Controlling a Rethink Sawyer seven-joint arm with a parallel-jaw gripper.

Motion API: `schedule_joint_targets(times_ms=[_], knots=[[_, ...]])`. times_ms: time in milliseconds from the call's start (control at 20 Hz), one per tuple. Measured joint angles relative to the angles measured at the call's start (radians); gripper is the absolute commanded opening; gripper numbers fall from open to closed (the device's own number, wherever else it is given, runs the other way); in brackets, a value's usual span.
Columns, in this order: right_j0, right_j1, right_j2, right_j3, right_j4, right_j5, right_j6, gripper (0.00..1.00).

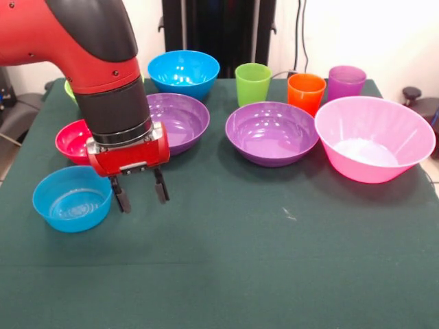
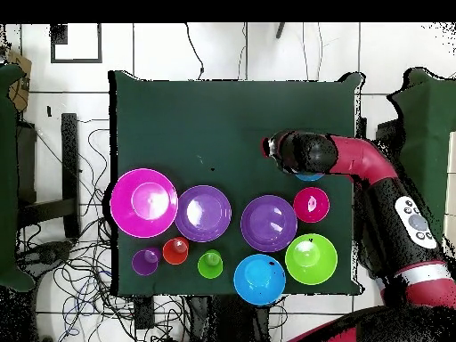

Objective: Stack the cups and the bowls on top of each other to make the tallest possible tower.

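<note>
A wide bare stretch of green tabletop (image 1: 274, 274) fills the near quarter of the front view, unoccupied from edge to edge. Nearest of the objects is a small blue bowl (image 1: 72, 199) at the near left, sitting close to the tabletop's left edge. Just right of it hangs the tool (image 1: 141, 193), its two black fingers spread apart with nothing between them, tips close above the cloth. Behind the blue bowl sits the small red bowl (image 1: 72, 140), partly hidden by the arm (image 1: 103, 75). A purple bowl (image 1: 180, 120) stands just behind the tool, and a second purple bowl (image 1: 271, 132) lies to its right with a gap between them. The big pink bowl (image 1: 375, 137) sits at the far right, its rim close to the right edge. Along the far edge stand a second blue bowl (image 1: 183, 72), the green cup (image 1: 252, 83), the orange cup (image 1: 306, 92) and the purple cup (image 1: 346, 82), all upright and separate. The lime green bowl (image 2: 311, 258) shows clearly overhead, near the corner by the robot's base.
</note>
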Motion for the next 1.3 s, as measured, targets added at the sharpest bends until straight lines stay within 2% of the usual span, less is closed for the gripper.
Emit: schedule_joint_targets(times_ms=[350,1300], knots=[[-0.021,-0.011,0.003,0.000,-0.004,0.048,-0.059,1.00],[-0.053,-0.060,0.003,0.000,-0.042,0.050,-0.104,1.00]])
